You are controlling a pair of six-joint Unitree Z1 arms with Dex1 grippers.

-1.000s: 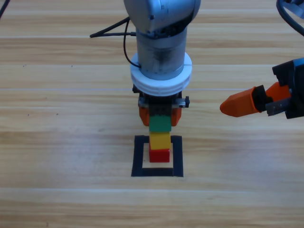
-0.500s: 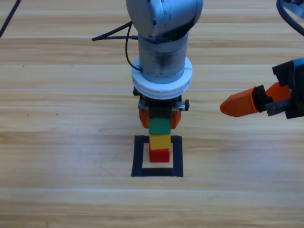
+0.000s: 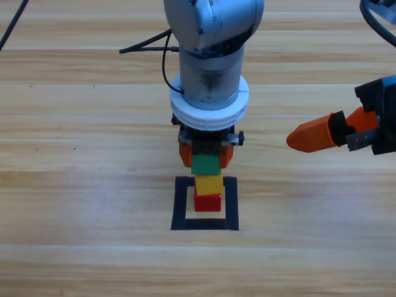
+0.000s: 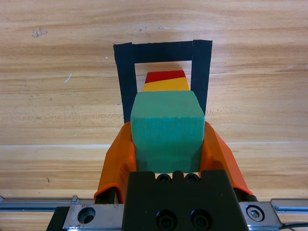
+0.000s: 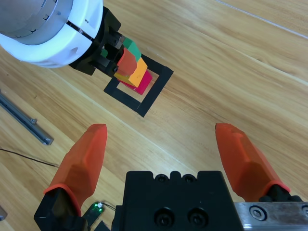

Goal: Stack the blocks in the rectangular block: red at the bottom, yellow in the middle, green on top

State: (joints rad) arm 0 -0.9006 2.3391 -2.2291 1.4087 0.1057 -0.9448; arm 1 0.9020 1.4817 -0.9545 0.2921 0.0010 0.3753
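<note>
left gripper (image 4: 167, 144) clamped on the green cube (image 3: 206, 164), one orange jaw on each side face; it sits over the yellow cube (image 3: 209, 184), which is on the red cube (image 3: 208, 202); red rests on bare wood inside the rectangular block (image 3: 180, 204), toward the tape's far side from the table's near edge; whole stack is around mid-table.

left wrist view: green (image 4: 166, 126) hides most of the two below, only a strip of yellow (image 4: 166, 85) and red (image 4: 164, 76) shows past its far edge, so overlap looks decent but can't confirm green is seated flat on yellow or just above it.

step in hand, as I read it: place and release green; to do it well, lower straight down until faces meet, no sideways push since the column is narrow; open both jaws evenly and only a little, then lift vertically so neither jaw drags green off; check squareness with yellow's edges before letting go.

right gripper (image 5: 166, 154) spread wide, holding nothing, parked near the table's right edge, well apart from the stack.
</note>
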